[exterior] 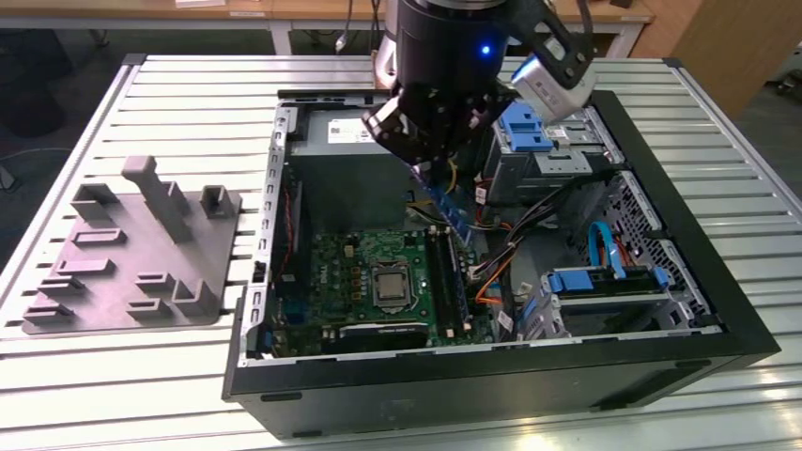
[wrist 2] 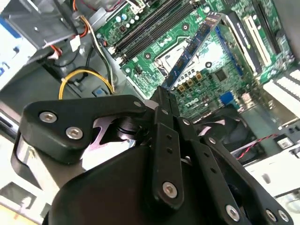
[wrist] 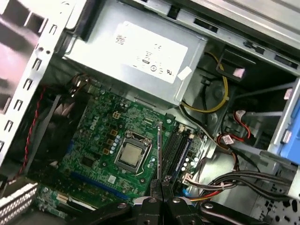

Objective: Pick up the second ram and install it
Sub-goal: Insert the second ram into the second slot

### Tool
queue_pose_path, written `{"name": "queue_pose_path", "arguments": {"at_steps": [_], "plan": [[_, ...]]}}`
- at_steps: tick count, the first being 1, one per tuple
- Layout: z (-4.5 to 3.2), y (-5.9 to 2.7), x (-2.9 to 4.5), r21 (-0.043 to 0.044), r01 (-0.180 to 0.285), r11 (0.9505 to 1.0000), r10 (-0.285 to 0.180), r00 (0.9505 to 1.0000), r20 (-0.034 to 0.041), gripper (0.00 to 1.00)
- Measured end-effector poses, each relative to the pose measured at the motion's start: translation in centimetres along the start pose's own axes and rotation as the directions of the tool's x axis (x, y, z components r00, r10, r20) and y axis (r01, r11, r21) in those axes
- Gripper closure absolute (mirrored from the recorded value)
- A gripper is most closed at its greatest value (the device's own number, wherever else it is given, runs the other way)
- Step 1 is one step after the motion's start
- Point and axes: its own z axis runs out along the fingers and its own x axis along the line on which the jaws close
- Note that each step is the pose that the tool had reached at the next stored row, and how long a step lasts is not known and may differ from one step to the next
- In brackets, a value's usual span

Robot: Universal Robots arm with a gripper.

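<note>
Exterior view: the gripper (exterior: 433,171) hangs inside the open computer case (exterior: 501,385), fingers pinched on the second ram (exterior: 449,214), which is held on edge above the green motherboard (exterior: 345,272), near its black memory slots (exterior: 442,274). Power supply (exterior: 345,132), drive cage (exterior: 551,155) and loose cables (exterior: 539,225) crowd close. The case lies on a slatted metal table (exterior: 188,94), beside a grey fixture (exterior: 131,249).

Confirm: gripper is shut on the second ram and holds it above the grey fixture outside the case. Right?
No. The gripper is shut on the second ram, but holds it inside the open case, above the green motherboard, not above the grey fixture, which lies outside the case at the exterior view's left. The exterior view shows this.
</note>
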Motion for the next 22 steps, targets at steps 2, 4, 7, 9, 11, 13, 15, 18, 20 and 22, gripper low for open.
{"name": "queue_pose_path", "arguments": {"at_steps": [2,4,7,9,11,13,15,18,20,22], "plan": [[0.05,0.00,0.00,0.0008,-0.036,0.9994,0.036,0.9994,0.0009,0.89],[0.10,0.00,0.00,0.0015,-0.074,0.9973,0.074,0.9973,0.0019,0.89],[0.17,0.00,0.00,0.0025,-0.127,0.9919,0.127,0.9919,0.0034,0.89],[0.22,-0.01,0.00,0.0031,-0.163,0.9867,0.163,0.9867,0.0043,0.89],[0.27,-0.01,0.00,0.0038,-0.200,0.9799,0.200,0.9799,0.0054,0.89],[0.32,-0.01,0.01,0.0043,-0.235,0.9721,0.235,0.9721,0.0065,0.89],[0.37,-0.01,0.01,0.0049,-0.269,0.9630,0.269,0.9630,0.0075,0.89],[0.44,-0.01,0.01,0.0056,-0.321,0.9470,0.321,0.9470,0.0092,0.89],[0.45,-0.01,0.01,0.0059,-0.335,0.9422,0.335,0.9421,0.0095,0.89],[0.53,-0.01,0.02,0.0052,-0.337,0.9415,0.337,0.9415,0.0102,0.89]]}}
